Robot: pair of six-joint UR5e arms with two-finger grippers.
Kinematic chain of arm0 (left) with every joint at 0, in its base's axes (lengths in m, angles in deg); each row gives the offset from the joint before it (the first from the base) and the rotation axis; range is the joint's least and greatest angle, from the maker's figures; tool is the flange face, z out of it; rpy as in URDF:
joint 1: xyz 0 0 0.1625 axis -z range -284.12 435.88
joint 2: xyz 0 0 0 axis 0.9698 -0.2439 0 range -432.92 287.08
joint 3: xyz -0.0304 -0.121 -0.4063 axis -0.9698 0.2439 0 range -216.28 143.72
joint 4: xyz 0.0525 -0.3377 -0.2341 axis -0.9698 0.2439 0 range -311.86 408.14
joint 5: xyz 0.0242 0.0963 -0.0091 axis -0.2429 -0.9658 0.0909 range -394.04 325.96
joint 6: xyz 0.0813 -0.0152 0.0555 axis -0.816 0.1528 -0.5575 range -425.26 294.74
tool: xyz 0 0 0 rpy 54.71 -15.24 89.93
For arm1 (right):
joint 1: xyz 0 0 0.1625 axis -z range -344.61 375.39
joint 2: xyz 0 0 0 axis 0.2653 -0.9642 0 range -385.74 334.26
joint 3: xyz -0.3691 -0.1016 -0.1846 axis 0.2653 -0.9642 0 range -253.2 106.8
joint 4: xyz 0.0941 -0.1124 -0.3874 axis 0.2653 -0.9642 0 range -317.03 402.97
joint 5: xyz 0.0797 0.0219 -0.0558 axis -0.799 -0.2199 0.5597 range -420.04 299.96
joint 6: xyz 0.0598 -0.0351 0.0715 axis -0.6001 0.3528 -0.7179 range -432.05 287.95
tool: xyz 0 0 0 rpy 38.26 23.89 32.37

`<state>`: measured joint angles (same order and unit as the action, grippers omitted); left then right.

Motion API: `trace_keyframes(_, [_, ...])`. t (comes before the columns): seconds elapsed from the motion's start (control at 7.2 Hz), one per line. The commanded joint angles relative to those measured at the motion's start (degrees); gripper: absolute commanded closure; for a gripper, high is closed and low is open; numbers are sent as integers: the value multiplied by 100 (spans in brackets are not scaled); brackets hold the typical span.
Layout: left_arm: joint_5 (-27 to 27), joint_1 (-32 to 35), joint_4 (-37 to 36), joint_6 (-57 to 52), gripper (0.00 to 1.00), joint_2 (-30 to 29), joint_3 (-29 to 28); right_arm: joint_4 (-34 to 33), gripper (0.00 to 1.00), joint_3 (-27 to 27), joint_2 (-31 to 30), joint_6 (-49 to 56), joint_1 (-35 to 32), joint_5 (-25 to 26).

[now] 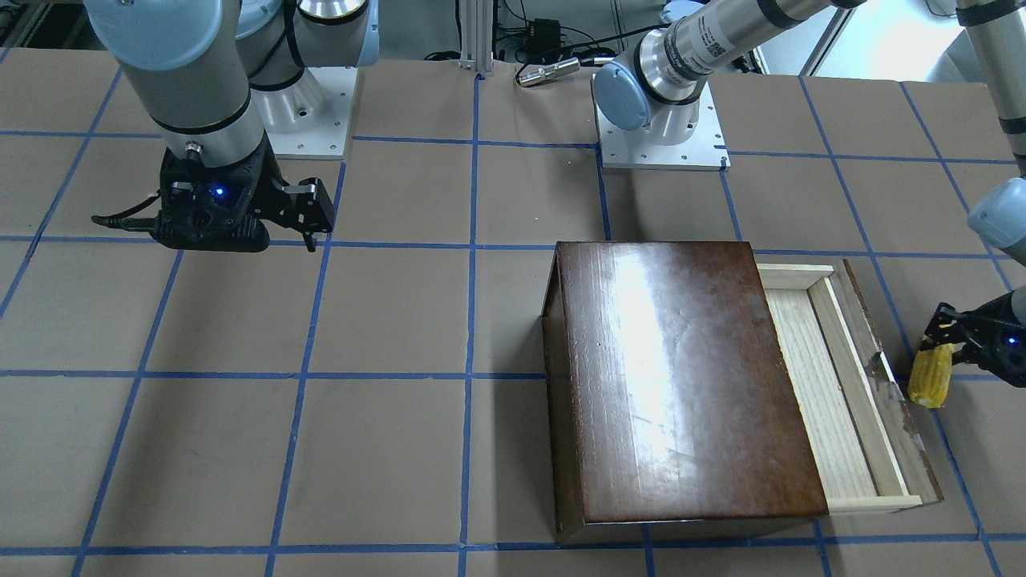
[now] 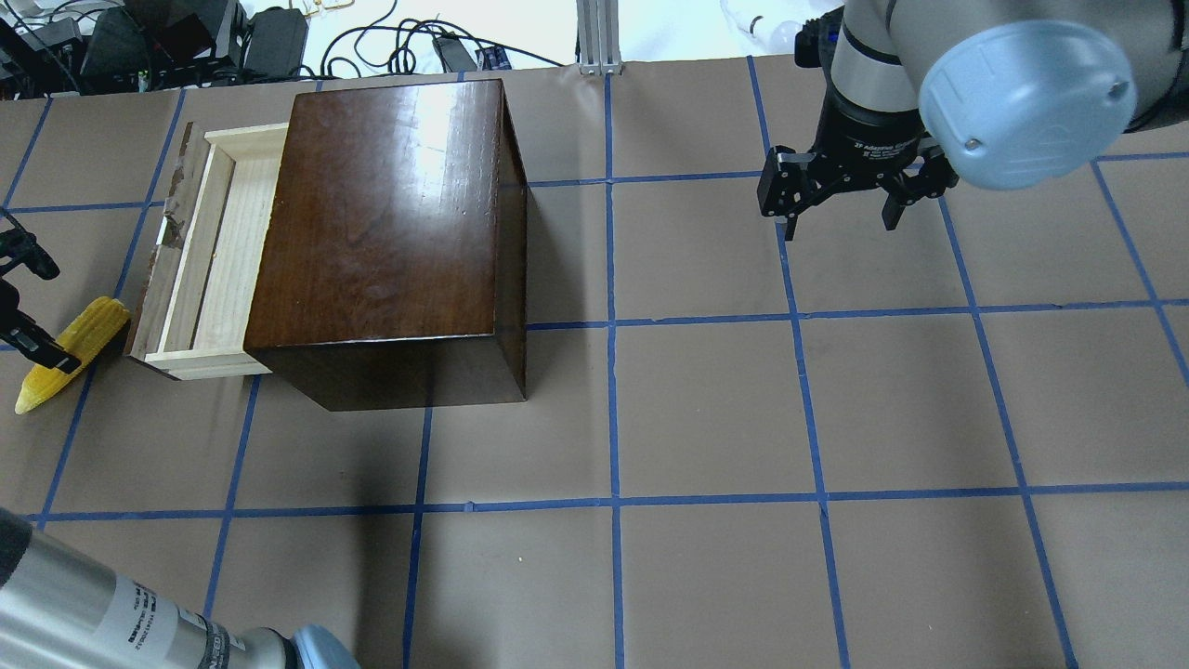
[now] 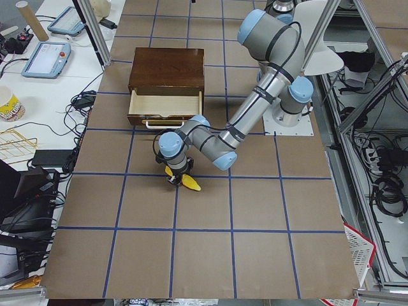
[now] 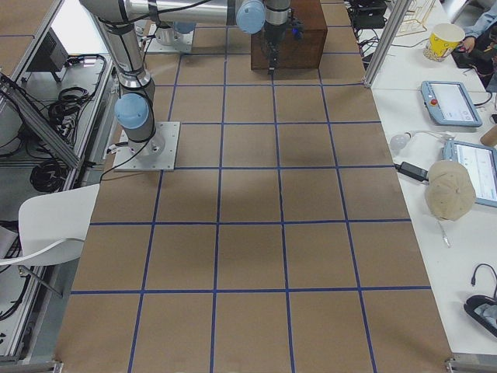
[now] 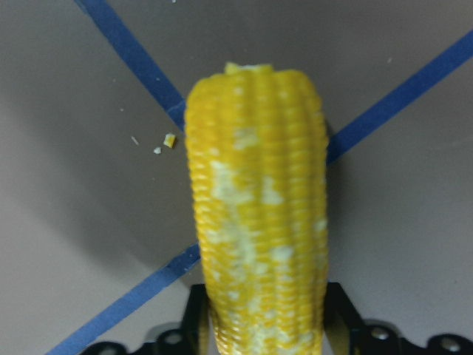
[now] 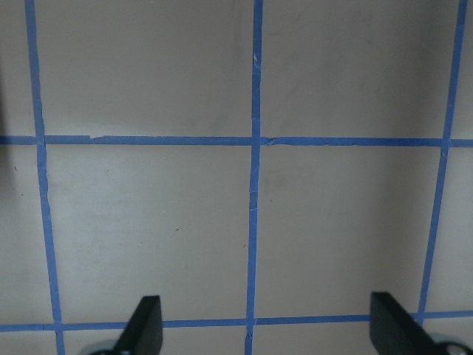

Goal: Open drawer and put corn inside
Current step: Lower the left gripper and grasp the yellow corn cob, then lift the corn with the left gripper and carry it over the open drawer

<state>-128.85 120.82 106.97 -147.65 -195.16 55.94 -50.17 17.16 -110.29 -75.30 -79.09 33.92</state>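
Observation:
The dark brown box (image 2: 390, 214) stands on the left half of the table. Its drawer (image 2: 218, 251) is pulled out, and the pale wood tray shows nothing inside. The yellow corn (image 2: 79, 344) is just outside the drawer's front panel (image 1: 882, 377), thick end toward it. My left gripper (image 5: 266, 325) is shut on the corn (image 5: 255, 214), with a finger pressed to each side. I cannot tell whether the cob touches the paper. My right gripper (image 2: 839, 226) hangs open over bare paper far to the right, its fingers (image 6: 144, 325) wide apart and holding nothing.
Brown paper with a blue tape grid (image 2: 613, 325) covers the table. The arm bases (image 1: 661, 136) sit at the robot's edge. A few corn crumbs (image 5: 168, 140) lie beside the cob. A side bench holds tablets (image 4: 450, 101) and a cup (image 4: 444, 39).

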Motion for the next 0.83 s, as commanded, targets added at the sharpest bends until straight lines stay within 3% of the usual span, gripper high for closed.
trace_keyframes(0.0, [-11, 85, 23, 56, 100, 217, -81, -2, 0, 0, 0, 0, 0, 0])
trace_keyframes(0.28, [-11, 260, 154, 344, 100, 401, -466, -2, 0, 0, 0, 0, 0, 0])
trace_keyframes(0.69, [33, 778, 1924, 2020, 100, 920, -1405, -2, 0, 0, 0, 0, 0, 0])
